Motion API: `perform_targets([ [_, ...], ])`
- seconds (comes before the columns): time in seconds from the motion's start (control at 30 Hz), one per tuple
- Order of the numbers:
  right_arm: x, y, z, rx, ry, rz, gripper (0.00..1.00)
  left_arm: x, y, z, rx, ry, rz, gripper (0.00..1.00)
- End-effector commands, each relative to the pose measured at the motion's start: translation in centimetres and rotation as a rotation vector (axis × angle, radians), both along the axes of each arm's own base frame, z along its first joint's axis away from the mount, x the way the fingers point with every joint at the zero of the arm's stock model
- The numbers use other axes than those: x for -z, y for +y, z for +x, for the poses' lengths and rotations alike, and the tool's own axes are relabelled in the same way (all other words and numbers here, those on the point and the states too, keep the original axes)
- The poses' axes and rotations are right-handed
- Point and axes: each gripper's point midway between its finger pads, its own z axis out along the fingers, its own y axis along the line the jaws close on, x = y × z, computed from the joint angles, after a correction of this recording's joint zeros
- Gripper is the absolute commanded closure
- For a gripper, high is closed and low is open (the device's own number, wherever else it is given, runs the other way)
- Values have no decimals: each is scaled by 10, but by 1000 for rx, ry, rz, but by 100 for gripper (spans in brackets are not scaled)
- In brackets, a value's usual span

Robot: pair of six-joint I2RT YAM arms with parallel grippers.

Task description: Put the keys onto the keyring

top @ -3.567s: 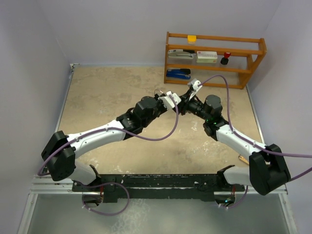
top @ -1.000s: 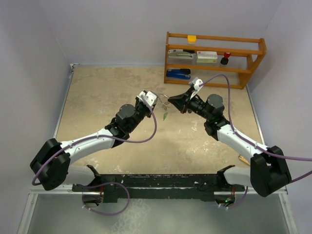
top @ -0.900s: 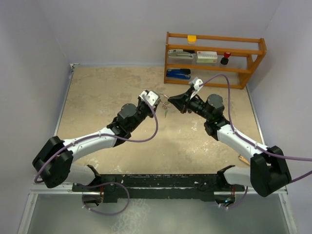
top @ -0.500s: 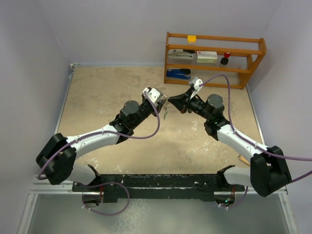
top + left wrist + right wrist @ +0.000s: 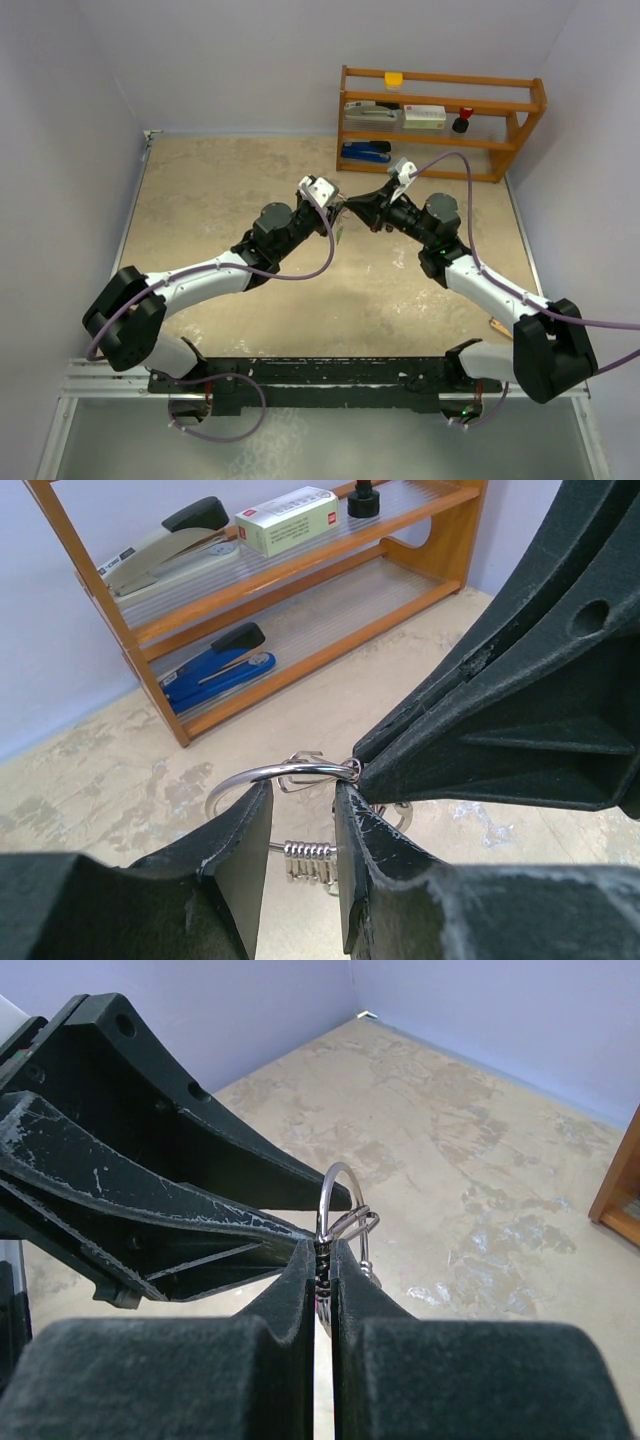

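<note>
Up over the far middle of the table, the two grippers meet nose to nose and the keyring hangs in the air right between them. From the top camera we can barely see it. The ring is just a tiny glint, and the one thing we can pick out is the green key dangling just below where the tips meet. Neither wrist camera shows that green head, since the fingers cut it off.

The right gripper is pinched tight on the lower part of the ring, which stands upright and edge-on to its camera. There's a bent wire loop beside it that we can't identify. The left gripper comes in from the left with its jaws partway apart, tips just under the ring's arc. A little stack of silver bits sits in the gap. They could be keys seen edge-on, but we can't tell, or whether they touch either finger.

Further back, on the wooden shelf, a pale box has a red mark and some print, too small to read. The grey stapler and blue stapler show nothing we can read either.
</note>
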Motion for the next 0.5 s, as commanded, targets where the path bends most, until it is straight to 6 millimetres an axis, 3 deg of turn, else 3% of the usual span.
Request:
perform_targets([
  [0.0, -21, 14, -15, -74, -71, 39, 100, -38, 1, 13, -56, -55, -100, 72],
  [0.47, -3, 21, -18, -78, -44, 13, 100, -64, 18, 14, -133, -80, -279, 71],
])
